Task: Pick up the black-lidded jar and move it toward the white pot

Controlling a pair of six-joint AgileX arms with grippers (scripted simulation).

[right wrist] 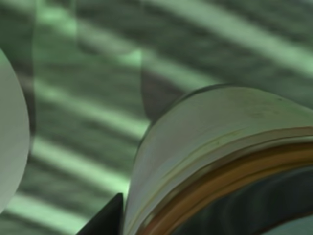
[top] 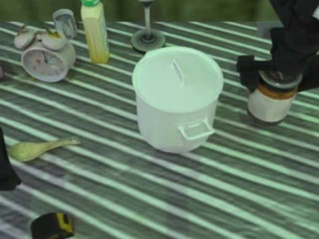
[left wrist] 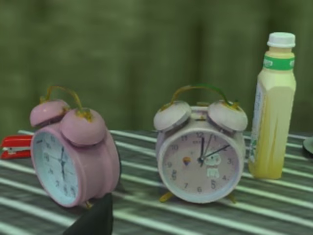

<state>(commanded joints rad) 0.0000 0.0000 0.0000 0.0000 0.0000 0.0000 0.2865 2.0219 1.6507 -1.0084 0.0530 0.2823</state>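
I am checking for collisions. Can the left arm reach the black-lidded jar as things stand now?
Probably not. The left arm sits at the table's left edge; the black-lidded jar is far right, under the right gripper, with the white pot between them.

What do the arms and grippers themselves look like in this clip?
The right gripper and arm are matte black and blocky, with no markings, cables or sleeves visible. The left arm shows only as a plain black edge on the table's left side; a black fingertip of its gripper shows in the left wrist view.
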